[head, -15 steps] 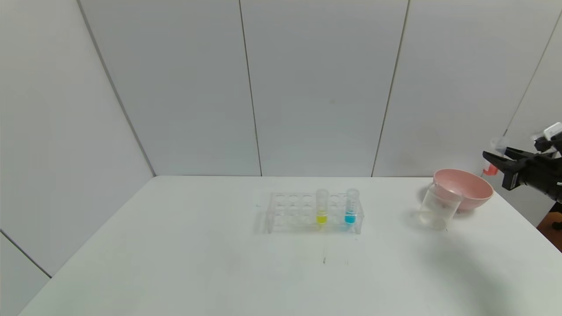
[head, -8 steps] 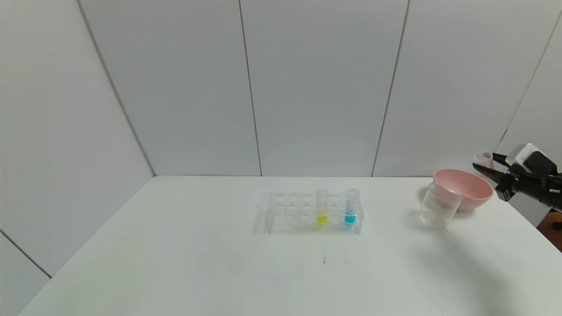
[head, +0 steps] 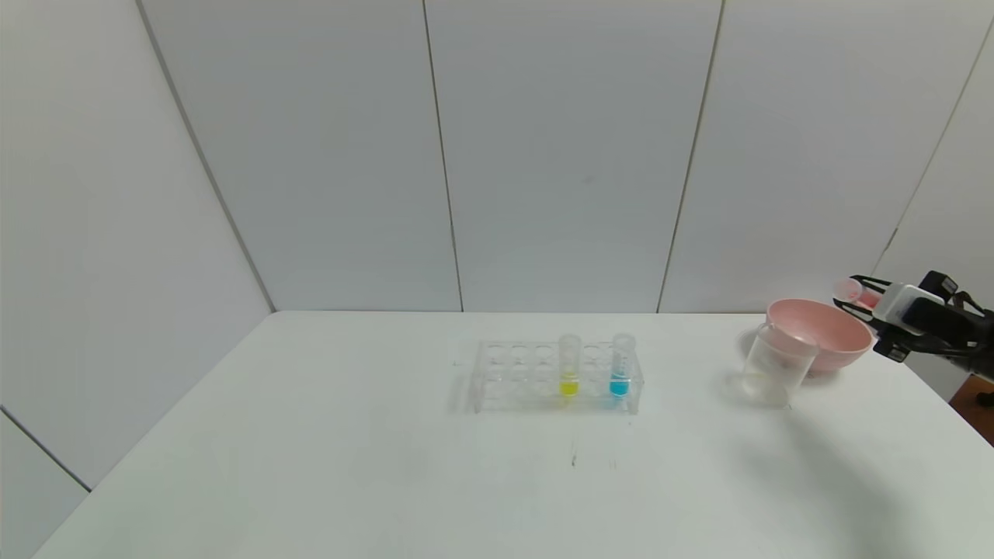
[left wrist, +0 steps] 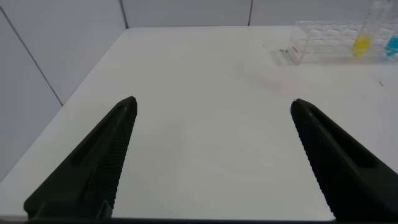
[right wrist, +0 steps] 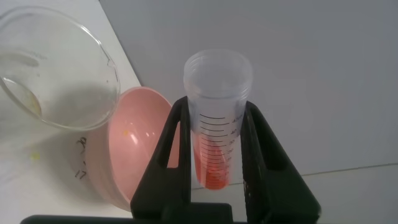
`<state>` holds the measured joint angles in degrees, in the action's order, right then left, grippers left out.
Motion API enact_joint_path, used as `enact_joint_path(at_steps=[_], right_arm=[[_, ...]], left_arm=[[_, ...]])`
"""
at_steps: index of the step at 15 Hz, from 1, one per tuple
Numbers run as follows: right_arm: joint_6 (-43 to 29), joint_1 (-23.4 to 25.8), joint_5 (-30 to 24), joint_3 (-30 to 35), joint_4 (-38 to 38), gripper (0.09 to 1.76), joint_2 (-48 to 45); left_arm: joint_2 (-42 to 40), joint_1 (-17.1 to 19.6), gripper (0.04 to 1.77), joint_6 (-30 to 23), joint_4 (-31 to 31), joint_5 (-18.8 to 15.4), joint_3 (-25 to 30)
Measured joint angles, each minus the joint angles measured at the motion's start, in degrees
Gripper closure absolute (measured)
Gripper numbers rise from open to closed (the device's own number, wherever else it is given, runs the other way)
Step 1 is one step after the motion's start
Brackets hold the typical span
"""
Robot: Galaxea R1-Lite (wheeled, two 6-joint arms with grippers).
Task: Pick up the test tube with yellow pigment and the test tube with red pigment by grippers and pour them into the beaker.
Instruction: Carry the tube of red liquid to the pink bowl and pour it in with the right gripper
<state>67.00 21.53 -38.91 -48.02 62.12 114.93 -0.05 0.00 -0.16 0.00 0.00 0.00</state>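
Right gripper [head: 863,295] fingers clamp the test tube with red pigment [right wrist: 216,118], tilted, just right of the pink bowl [head: 823,332]; the beaker [head: 775,363] touches the bowl's left side. Test tube with yellow pigment [head: 569,366] stands in the rack [head: 512,376] mid-table. Left gripper [left wrist: 211,155] hangs wide open, empty, over the table's left.

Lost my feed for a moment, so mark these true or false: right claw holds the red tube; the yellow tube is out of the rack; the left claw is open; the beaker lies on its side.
1. The right claw holds the red tube: true.
2. The yellow tube is out of the rack: false, it stands in the rack beside the blue tube.
3. The left claw is open: true, holding nothing.
4. The beaker lies on its side: false, it stands upright, in front of the pink bowl.
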Motion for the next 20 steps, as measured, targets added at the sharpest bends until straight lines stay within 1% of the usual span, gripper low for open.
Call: enact_joint_path(at_steps=[3, 5, 9, 15, 17, 20], right_arm=[[7.78, 0.46, 3.66, 0.12, 0.01, 1.32, 0.00], [11.01, 0.43, 4.24, 0.23, 0.11, 1.32, -0.07], [13.20, -1.06, 5.45, 0.23, 0.15, 1.32, -0.11], [21.21, -1.74, 6.34, 0.00, 0.20, 1.32, -0.11], [21.76, -2.60, 6.78, 0.00, 0.48, 1.32, -0.11], [22.75, -3.84, 8.81, -0.18, 0.45, 1.32, -0.11]], left_arm=[[0.00, 0.00, 0.05, 0.00, 0.00, 0.00, 0.00], [0.00, 0.00, 0.05, 0.00, 0.00, 0.00, 0.00], [0.00, 0.00, 0.05, 0.00, 0.00, 0.00, 0.00], [0.00, 0.00, 0.05, 0.00, 0.00, 0.00, 0.00], [0.00, 0.00, 0.05, 0.00, 0.00, 0.00, 0.00], [0.00, 0.00, 0.05, 0.02, 0.00, 0.00, 0.00]])
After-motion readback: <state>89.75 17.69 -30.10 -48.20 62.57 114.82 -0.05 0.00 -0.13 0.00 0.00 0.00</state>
